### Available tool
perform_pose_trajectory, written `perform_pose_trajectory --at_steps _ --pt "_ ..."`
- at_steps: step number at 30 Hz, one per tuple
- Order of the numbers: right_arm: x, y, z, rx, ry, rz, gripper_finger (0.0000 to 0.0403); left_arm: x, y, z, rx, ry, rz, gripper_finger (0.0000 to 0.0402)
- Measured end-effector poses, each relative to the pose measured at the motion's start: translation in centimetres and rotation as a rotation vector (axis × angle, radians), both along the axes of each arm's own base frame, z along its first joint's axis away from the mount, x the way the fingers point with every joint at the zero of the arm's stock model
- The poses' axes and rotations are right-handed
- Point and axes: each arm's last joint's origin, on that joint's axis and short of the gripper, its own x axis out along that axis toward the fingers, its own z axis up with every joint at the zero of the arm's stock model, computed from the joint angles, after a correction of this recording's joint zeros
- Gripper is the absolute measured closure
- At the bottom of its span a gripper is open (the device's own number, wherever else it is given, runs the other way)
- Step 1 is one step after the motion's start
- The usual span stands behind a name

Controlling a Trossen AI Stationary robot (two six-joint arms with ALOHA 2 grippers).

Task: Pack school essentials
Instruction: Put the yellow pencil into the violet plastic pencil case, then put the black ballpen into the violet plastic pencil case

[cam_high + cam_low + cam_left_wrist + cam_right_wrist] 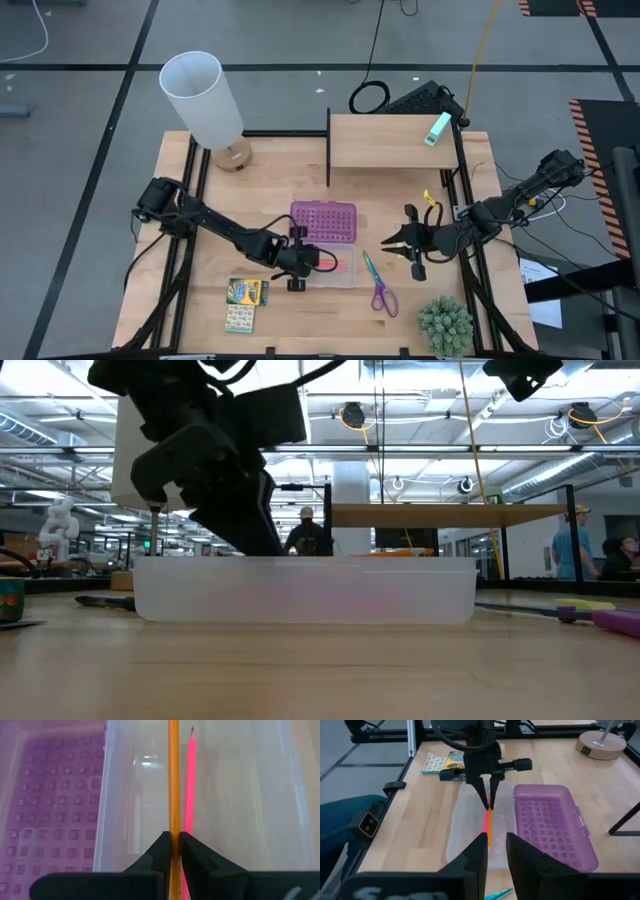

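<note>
The left gripper [175, 842] is clenched on a slim orange wooden pencil [173, 780], pinching it near one end, the shaft reaching out over the clear plastic case tray [240, 795]. A pink pen [190, 785] lies in the tray just beside the pencil. The purple studded lid [323, 220] lies flat along the tray's far edge.

The right gripper [495, 851] hovers near the tray's right end, fingers parted and holding nothing.

The pencil is judged light, stiff and smooth — a grip close to one end lets it pivot, so a hold nearer the middle would be steadier.

Still outside the tray: purple-handled scissors [384, 297] with blue blades, and a yellow-green crayon box [246, 292] touching a pale patterned pack [239, 318]. The scissors are probably the heaviest item, best taken at the closed blades; the box and pack are light and flat — hold across the narrow sides.
</note>
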Motion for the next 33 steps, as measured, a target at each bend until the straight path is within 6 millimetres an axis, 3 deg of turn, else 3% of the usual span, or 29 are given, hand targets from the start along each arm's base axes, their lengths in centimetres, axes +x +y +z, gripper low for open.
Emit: perform_pose_trajectory --at_steps 4,14,19,24,28,33 --pt "0.0 0.0 0.0 0.000 -0.002 0.000 0.0337 0.0 -0.1 0.0 0.008 0.002 -0.012 0.0355" --pt "0.0 0.0 0.0 0.000 -0.002 0.000 0.0337 0.3 0.0 0.4 -0.015 -0.029 0.016 0.0278" --pt "0.0 0.0 0.0 -0.002 -0.001 0.001 0.0337 0.0 -0.4 3.4 -0.047 -0.044 0.038 0.0272" --pt "-0.1 0.0 -0.1 -0.010 0.012 0.001 0.0337 -2.3 -1.3 6.5 -0.018 -0.074 0.049 0.0284" --pt "-0.1 0.0 -0.2 -0.008 0.016 -0.001 0.0337 -4.9 -2.0 7.8 0.033 -0.056 0.071 0.0293" --pt "0.0 0.1 -0.3 -0.006 0.021 0.002 0.0337 -7.9 -2.5 6.9 0.084 0.001 0.075 0.0295"
